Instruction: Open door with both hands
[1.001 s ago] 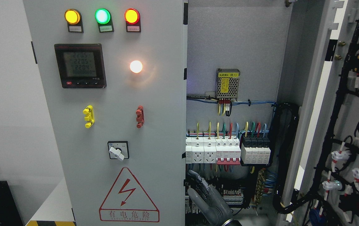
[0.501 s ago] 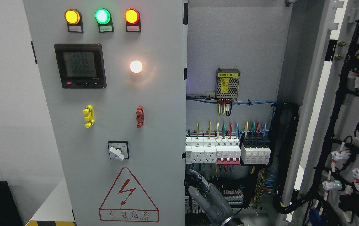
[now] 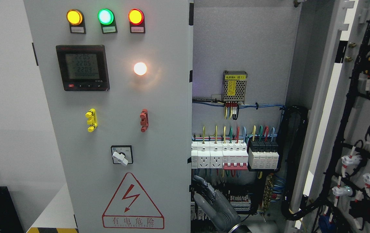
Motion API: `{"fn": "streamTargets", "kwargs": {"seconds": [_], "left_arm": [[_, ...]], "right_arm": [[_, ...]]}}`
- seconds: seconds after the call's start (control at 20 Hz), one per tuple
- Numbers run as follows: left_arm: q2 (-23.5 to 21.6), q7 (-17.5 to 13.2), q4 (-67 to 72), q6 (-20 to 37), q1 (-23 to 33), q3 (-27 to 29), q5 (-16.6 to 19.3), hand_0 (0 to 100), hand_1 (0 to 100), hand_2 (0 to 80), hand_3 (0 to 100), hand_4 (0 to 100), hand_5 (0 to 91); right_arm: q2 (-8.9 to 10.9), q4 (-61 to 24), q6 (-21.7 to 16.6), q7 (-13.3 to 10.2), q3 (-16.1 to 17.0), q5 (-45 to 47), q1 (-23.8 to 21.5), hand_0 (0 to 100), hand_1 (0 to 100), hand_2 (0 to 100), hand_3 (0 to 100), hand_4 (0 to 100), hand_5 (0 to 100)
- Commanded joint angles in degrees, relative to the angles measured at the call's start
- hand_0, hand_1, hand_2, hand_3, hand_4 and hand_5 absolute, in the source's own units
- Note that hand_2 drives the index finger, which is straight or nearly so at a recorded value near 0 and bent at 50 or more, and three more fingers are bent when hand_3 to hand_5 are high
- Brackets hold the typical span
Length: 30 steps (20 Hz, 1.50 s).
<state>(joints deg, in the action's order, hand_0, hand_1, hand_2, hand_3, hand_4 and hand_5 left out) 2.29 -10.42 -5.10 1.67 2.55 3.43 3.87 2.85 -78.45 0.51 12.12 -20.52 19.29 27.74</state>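
Low down, a hand (image 3: 215, 207) rests beside the left door (image 3: 120, 129), fingers (image 3: 204, 186) relaxed.

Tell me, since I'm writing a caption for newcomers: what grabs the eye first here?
The three lit round lamps, amber, green and red, at the top of the closed grey cabinet door. Next, the red lightning warning triangle at its foot. Right of it, the cabinet stands open, and a grey robot hand rises before the coloured wiring.

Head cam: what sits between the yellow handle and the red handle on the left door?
Nothing. In the head view the stretch of left door between the yellow handle and the red handle is bare grey panel.
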Motion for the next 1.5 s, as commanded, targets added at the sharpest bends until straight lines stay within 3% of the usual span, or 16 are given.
{"fn": "streamTargets", "kwargs": {"seconds": [0.0, 0.7, 0.85, 1.45], "left_arm": [[0.0, 0.0, 0.0, 0.3, 0.0, 0.0, 0.0, 12, 39, 0.0, 0, 0, 0.0], [0.0, 0.0, 0.0, 0.3, 0.0, 0.0, 0.0, 12, 39, 0.0, 0, 0, 0.0], [0.0, 0.0, 0.0, 0.2, 0.0, 0.0, 0.0, 12, 39, 0.0, 0, 0, 0.0], [0.0, 0.0, 0.0, 0.2, 0.0, 0.0, 0.0, 12, 39, 0.0, 0, 0, 0.0]], "right_arm": [[0.58, -1.8, -0.1, 0.0, -1.4, 0.0, -0.8, 12, 39, 0, 0, 0, 0], [0.67, 0.7, 0.4, 0.2, -1.5, 2.5, 1.4, 12, 39, 0, 0, 0, 0], [0.67, 0.3, 0.3, 2.4, -1.6, 2.5, 1.3, 12, 39, 0, 0, 0, 0], [0.93, 4.5, 0.4, 3.8, -1.5, 2.5, 4.1, 12, 39, 0, 0, 0, 0]]}}
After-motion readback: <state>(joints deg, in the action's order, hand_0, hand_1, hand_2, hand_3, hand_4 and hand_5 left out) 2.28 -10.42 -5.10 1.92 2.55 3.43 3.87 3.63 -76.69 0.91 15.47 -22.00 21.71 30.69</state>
